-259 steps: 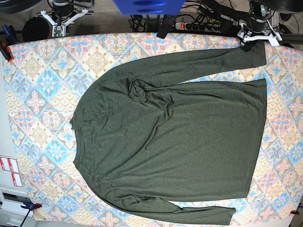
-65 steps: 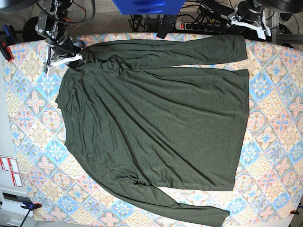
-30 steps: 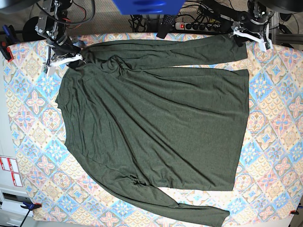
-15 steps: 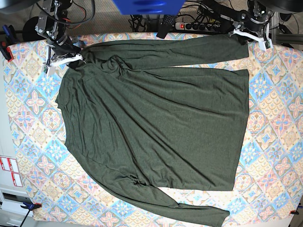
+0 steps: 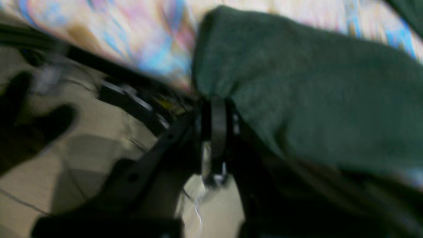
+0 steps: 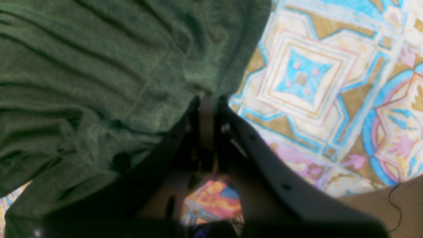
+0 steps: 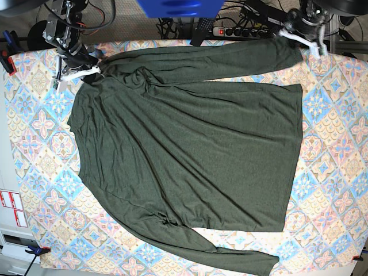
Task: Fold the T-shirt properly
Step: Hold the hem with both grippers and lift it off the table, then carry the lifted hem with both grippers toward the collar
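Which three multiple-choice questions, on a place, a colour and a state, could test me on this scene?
1. Where is the white sheet with red marks?
A) Left edge B) Top right C) Bottom right

2. What colour is the shirt?
A) Bright yellow B) Dark green C) White

3. How is the right end effector?
A) Wide open B) Out of view C) Shut on fabric

Key:
1 A: the sheet lies at the base view's left edge.
2 B: the shirt shows dark green throughout.
3 C: the right end effector has its tips together, pinching the shirt's cloth.
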